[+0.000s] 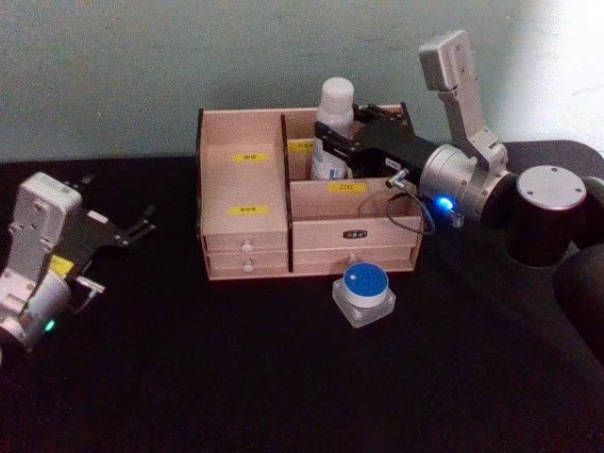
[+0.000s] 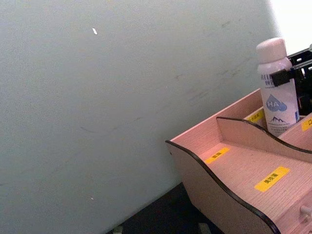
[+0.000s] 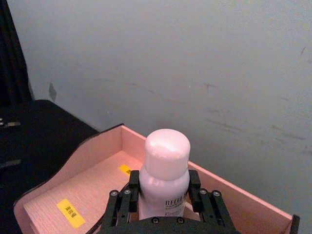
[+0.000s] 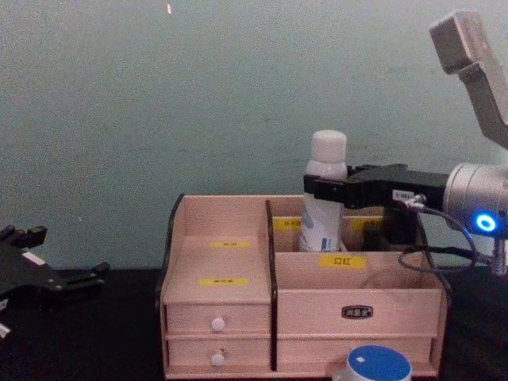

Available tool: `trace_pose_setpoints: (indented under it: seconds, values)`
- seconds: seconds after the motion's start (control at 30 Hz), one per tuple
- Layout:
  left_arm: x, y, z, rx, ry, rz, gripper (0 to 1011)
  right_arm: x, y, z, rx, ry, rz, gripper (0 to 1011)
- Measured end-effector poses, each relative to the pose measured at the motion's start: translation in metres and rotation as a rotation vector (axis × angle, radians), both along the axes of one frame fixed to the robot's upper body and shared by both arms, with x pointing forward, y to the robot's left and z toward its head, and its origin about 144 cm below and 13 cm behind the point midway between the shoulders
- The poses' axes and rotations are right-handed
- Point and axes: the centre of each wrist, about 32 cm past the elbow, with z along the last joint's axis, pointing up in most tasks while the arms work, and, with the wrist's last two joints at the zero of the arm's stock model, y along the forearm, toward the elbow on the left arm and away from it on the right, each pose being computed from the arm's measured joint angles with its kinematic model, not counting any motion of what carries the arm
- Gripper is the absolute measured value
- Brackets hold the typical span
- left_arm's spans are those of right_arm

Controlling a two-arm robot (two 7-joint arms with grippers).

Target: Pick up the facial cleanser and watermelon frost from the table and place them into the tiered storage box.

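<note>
The right tool (image 1: pixel 329 146) clamps the upright cleanser (image 1: pixel 336 102), whose base is down inside the box's (image 1: pixel 241 203) rear compartment. The frost jar (image 1: pixel 363 293) sits on the surface (image 1: pixel 236 377), nearer the robot than this tool. The left tool (image 1: pixel 127 226) is parked well off to its side.

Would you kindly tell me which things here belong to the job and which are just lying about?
For the job: facial cleanser, the white bottle in the right pincer; watermelon frost, the blue-lidded pot; tiered storage box.
Not in use: left pincer, parked open at the left.

white bottle (image 1: pixel 336 106), blue-lidded jar (image 1: pixel 363 284), tan box (image 1: pixel 242 185), yellow labels (image 1: pixel 250 158)
</note>
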Motion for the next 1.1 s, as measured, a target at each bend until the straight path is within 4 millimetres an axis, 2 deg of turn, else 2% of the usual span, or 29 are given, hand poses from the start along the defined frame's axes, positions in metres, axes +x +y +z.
trace_pose_setpoints:
  seconds: [1.1]
  values:
    - [0.000, 0.000, 0.000, 0.000, 0.000, 0.000, 1001, 0.006, 0.010, -0.019, -0.049, 0.055, -0.018, 600]
